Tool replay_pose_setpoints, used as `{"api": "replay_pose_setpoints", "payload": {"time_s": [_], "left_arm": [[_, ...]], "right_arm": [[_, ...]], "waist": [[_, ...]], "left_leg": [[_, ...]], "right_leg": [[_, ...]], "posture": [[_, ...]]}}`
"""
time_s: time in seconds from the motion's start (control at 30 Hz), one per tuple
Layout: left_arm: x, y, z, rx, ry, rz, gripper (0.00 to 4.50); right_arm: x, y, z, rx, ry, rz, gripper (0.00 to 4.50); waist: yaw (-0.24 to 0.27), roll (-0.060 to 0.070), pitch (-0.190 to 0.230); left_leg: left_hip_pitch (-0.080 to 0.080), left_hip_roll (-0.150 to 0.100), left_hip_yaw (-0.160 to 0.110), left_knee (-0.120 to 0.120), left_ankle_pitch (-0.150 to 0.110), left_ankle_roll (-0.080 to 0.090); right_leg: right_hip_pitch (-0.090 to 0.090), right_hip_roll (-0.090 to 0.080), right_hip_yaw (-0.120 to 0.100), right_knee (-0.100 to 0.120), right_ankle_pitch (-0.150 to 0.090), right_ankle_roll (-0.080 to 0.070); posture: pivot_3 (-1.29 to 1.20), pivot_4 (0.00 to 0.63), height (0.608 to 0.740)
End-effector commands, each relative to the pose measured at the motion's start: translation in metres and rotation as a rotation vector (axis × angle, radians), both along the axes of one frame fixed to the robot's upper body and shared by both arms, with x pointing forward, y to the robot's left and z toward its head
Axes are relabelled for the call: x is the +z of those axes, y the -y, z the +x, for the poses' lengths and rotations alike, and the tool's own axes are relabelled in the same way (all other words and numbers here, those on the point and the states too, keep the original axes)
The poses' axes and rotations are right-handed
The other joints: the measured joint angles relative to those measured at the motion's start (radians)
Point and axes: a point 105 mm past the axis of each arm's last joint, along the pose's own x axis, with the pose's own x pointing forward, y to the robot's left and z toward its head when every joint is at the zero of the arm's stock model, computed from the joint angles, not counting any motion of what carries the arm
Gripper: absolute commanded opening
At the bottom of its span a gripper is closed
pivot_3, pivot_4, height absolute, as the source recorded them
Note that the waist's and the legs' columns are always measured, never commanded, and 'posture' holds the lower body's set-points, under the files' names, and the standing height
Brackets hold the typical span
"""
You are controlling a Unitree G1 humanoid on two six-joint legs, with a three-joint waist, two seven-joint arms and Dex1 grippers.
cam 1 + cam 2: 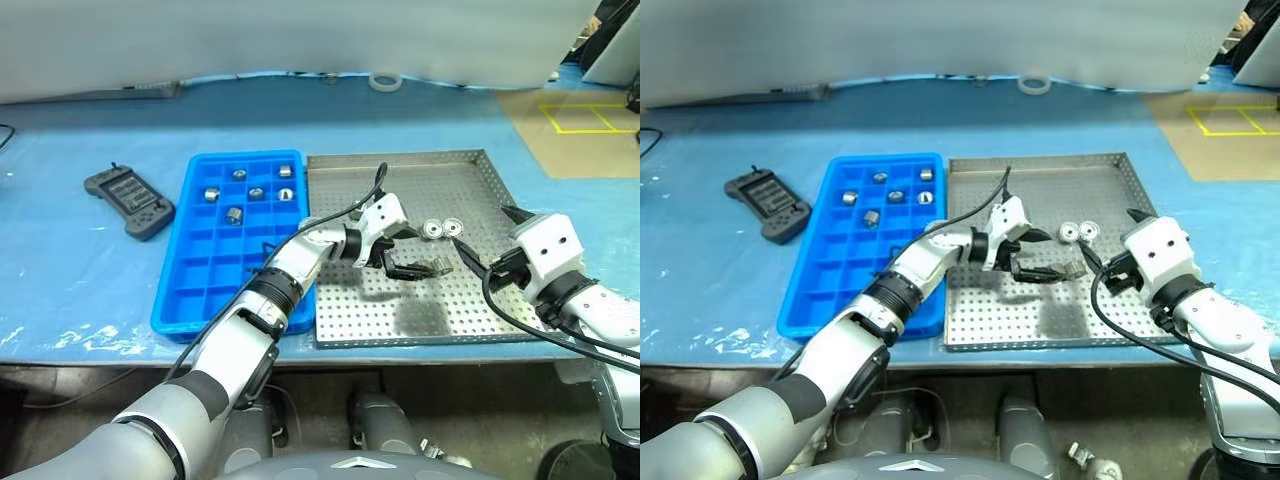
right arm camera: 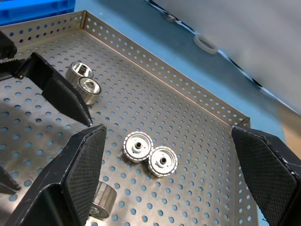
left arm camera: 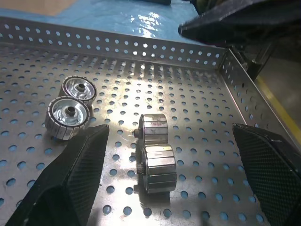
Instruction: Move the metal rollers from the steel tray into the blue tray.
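Now we see our left gripper [image 1: 418,250] fingers spread wide around two metal rollers [image 3: 156,153] lying on the steel tray [image 1: 470,300]; our right gripper [image 1: 485,232] is wide too, and six rollers sit in the blue tray [image 1: 200,290].

We see the blue tray [image 1: 200,290] left of the steel tray [image 1: 470,310] on the bench [image 1: 60,270], rollers [image 1: 440,229] in both.

Steel tray [image 3: 141,47] cut off by frame edges

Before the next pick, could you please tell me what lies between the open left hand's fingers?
In the left wrist view, two metal rollers lie end to end on the steel tray, between the left hand's fingers.
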Motion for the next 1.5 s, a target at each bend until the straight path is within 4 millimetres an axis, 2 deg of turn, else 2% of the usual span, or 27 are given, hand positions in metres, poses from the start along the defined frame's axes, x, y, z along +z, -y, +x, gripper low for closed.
{"api": "replay_pose_setpoints", "payload": {"time_s": [0.03,0.17,0.3,0.47,0.67,0.9,1.07,1.33,1.43,1.5], "left_arm": [[0.0,0.026,-0.01,-0.017,0.022,0.018,4.42],[-0.016,0.034,-0.008,0.048,-0.011,0.067,4.42],[-0.022,0.044,-0.011,0.09,-0.059,0.041,4.42],[-0.017,0.059,-0.016,0.092,-0.076,0.018,4.42],[-0.011,0.072,-0.034,0.002,-0.134,-0.02,4.42],[-0.005,0.083,-0.053,-0.095,-0.181,-0.069,4.42],[-0.005,0.088,-0.055,-0.074,-0.175,-0.075,4.42],[0.0,0.096,-0.069,-0.129,-0.213,-0.126,4.42],[0.002,0.098,-0.072,-0.142,-0.225,-0.146,3.9],[0.002,0.099,-0.071,-0.128,-0.213,-0.148,3.29]], "right_arm": [[0.01,-0.001,-0.006,-0.009,0.048,-0.014,4.5],[0.005,0.001,-0.006,-0.022,0.038,-0.013,4.5],[0.003,0.005,-0.006,-0.043,0.037,-0.01,4.5],[0.002,0.003,-0.007,-0.046,0.032,-0.022,4.5],[0.001,0.003,-0.009,-0.053,0.028,-0.023,4.5],[-0.001,0.004,-0.01,-0.064,0.024,-0.031,4.5],[-0.003,0.004,-0.012,-0.073,0.02,-0.042,4.5],[-0.004,0.005,-0.016,-0.088,0.015,-0.044,4.5],[-0.004,0.005,-0.016,-0.091,0.015,-0.043,4.5],[-0.003,0.005,-0.016,-0.094,0.018,-0.044,4.5]], "waist": [[-0.004,0.0,0.0],[-0.008,0.0,0.0],[-0.011,0.001,-0.001],[-0.031,0.003,-0.002],[-0.037,0.003,-0.003],[-0.057,0.003,-0.002],[-0.063,0.003,-0.002],[-0.073,0.003,-0.002],[-0.083,0.003,-0.002],[-0.09,0.003,-0.002]], "left_leg": [[0.0,0.0,0.0,0.0,0.0,0.0],[-0.001,0.0,0.0,0.0,0.0,0.0],[0.002,0.0,0.0,0.0,0.0,0.0],[0.007,0.0,0.0,0.0,-0.002,-0.003],[0.006,0.0,0.0,0.0,-0.002,-0.002],[0.003,-0.001,0.0,-0.001,-0.001,0.0],[-0.001,-0.001,0.0,-0.001,-0.001,0.001],[-0.001,-0.001,0.0,-0.001,-0.001,0.001],[-0.002,-0.001,0.0,-0.001,-0.001,0.001],[-0.003,-0.001,0.0,-0.001,-0.001,0.002]], "right_leg": [[0.0,0.0,0.0,0.0,0.0,0.0],[-0.001,0.0,0.0,-0.001,0.0,0.0],[0.002,0.0,0.0,-0.001,0.0,0.0],[0.007,0.0,0.0,-0.002,0.0,0.001],[0.007,0.0,0.0,-0.003,0.0,0.001],[0.004,0.0,0.0,-0.004,0.0,0.001],[0.001,0.0,0.0,-0.005,0.0,0.0],[0.001,0.0,-0.001,-0.005,0.0,0.0],[0.0,0.0,-0.001,-0.006,0.0,0.0],[0.0,0.0,-0.001,-0.006,0.0,0.0]], "posture": [[-0.47,0.15,0.74],[-0.48,0.15,0.74],[-0.48,0.15,0.74],[-0.49,0.15,0.74],[-0.51,0.15,0.74],[-0.54,0.15,0.74],[-0.55,0.15,0.74],[-0.58,0.15,0.74],[-0.58,0.15,0.74],[-0.58,0.15,0.74]]}}
